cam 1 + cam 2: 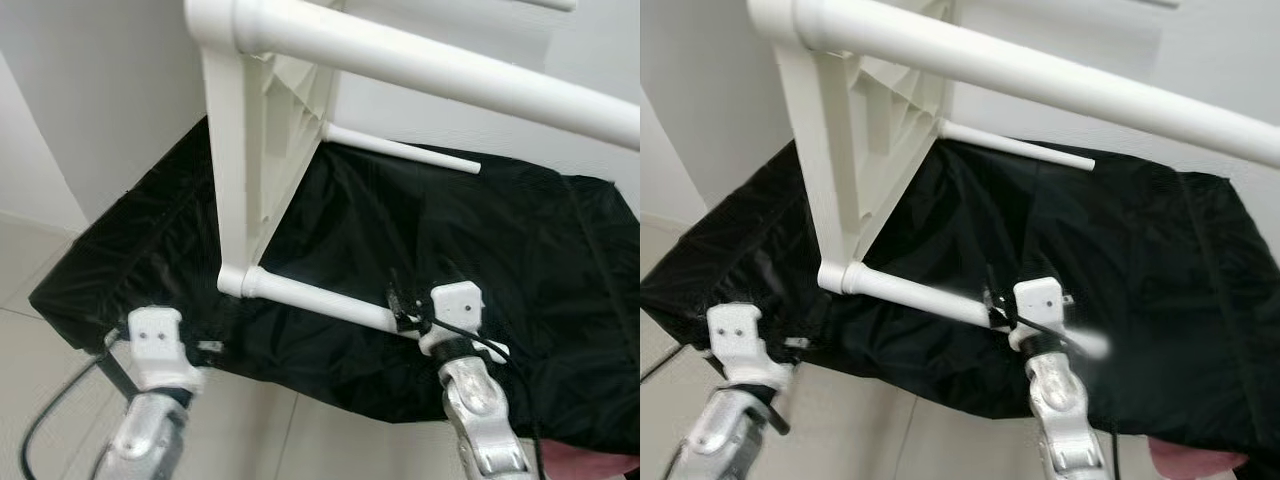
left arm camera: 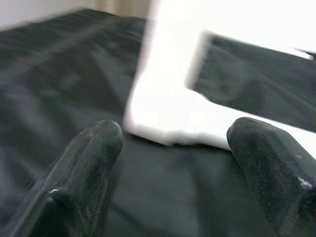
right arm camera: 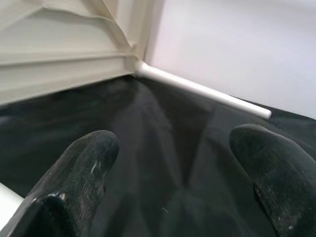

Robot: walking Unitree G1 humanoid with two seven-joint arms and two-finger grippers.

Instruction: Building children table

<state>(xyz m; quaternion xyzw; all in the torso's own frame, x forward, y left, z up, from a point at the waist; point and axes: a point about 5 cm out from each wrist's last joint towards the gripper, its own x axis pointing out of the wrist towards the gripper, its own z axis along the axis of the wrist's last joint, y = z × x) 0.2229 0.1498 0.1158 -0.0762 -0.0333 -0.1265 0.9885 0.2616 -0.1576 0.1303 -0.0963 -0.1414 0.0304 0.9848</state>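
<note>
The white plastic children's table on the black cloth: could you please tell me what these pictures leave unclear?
- White plastic table top: cut off by the upper edge of the eye views.
- Nearest white table leg: its end hidden behind the right gripper.
- Left wrist view: table corner blurred and overexposed.

Through the right wrist camera I see my right hand with its two black fingers spread apart over black cloth. Beyond the cloth, the white ribbed tabletop panel stands on edge, and a white leg juts from its corner.
</note>
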